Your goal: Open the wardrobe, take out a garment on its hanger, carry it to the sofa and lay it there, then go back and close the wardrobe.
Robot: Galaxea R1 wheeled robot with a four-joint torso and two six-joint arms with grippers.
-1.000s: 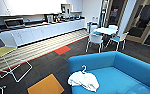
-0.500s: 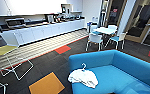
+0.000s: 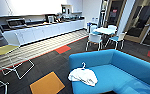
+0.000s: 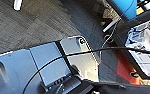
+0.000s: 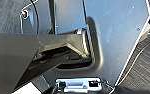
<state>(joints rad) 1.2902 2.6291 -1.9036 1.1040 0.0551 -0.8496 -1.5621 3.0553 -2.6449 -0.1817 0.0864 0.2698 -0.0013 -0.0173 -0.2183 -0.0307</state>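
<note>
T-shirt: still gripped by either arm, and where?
Nothing grips it. The T-shirt lies bunched on the sofa seat, its hanger hook sticking up, no gripper touching it.

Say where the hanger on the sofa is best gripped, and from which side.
Probably the hook: it sticks up bare beyond the crumpled T-shirt, toward the sofa back, while the rest of the hanger lies under fabric. Come from above, over the seat's front edge.
</note>
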